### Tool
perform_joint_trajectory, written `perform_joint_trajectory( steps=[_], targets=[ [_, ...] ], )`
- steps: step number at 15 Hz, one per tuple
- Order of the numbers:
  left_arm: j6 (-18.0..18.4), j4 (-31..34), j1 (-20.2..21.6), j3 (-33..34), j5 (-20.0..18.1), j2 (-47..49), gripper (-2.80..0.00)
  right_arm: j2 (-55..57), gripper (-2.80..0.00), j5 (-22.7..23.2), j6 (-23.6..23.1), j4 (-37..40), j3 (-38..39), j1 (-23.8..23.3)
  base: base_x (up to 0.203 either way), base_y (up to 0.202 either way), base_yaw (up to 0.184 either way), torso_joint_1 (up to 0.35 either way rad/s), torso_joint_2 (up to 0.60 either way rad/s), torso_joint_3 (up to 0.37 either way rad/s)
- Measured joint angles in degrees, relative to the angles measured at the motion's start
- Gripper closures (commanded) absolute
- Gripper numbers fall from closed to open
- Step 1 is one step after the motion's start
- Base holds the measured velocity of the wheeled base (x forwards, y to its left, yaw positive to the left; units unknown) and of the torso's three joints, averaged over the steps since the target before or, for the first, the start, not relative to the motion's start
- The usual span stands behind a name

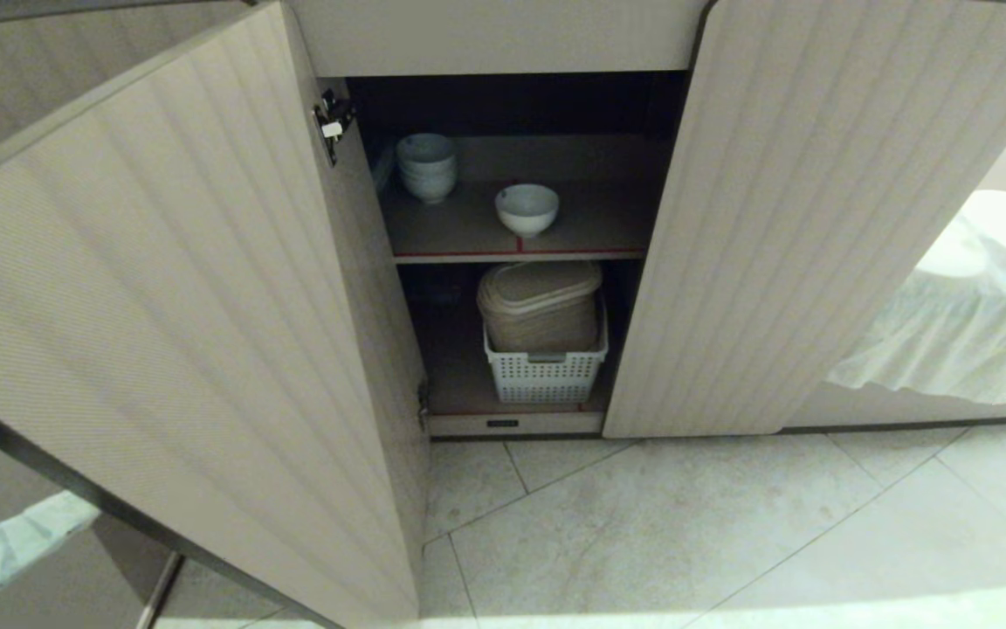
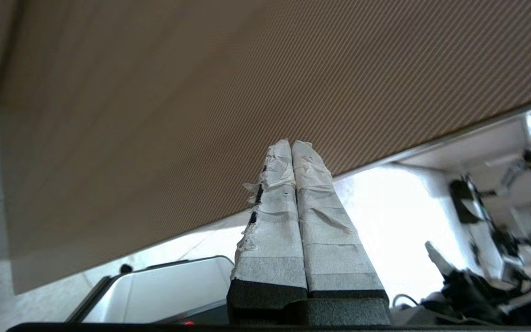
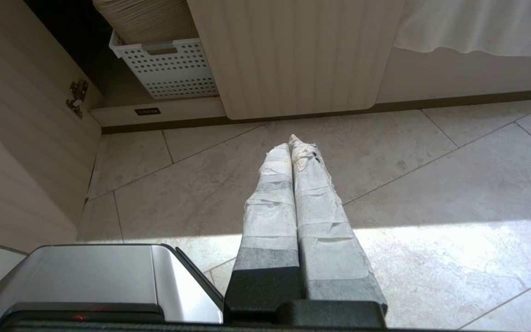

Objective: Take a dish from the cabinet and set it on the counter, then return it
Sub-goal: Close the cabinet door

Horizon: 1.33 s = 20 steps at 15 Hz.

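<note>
My left cabinet (image 1: 503, 218) door stands open exposing the dish (image 1: 527, 209) at upper centre — my left gripper (image 2: 292, 144) and right gripper (image 3: 292, 140) are pressed closed, empty.

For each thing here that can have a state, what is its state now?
Left beige ribbed cabinet door: open.
Right beige ribbed cabinet door: closed.
Small white ceramic bowl: upright on the upper shelf, apart from the stack.
Stack of white bowls: upright.
Left gripper: shut, empty.
Right gripper: shut, empty.
</note>
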Motion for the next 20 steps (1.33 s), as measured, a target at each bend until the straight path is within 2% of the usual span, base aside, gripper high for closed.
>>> perform_joint_trajectory(
  steps=[4,10,15,20],
  targets=[
    [0.0,-3.8,-1.3,0.0,0.0,3.6,0.00,0.0,0.00,0.0,0.0,0.0,0.0,0.0,0.000,0.000,0.000,0.000,0.00,0.000],
    [0.1,-4.7,-2.5,0.1,0.0,6.6,0.00,0.0,0.00,0.0,0.0,0.0,0.0,0.0,0.000,0.000,0.000,0.000,0.00,0.000],
    [0.0,-10.1,-2.9,0.0,0.1,10.1,0.00,0.0,0.00,0.0,0.0,0.0,0.0,0.0,0.000,0.000,0.000,0.000,0.00,0.000],
    [0.1,-10.7,-4.2,-1.6,0.1,13.3,0.00,0.0,0.00,0.0,0.0,0.0,0.0,0.0,0.000,0.000,0.000,0.000,0.00,0.000]
  ],
)
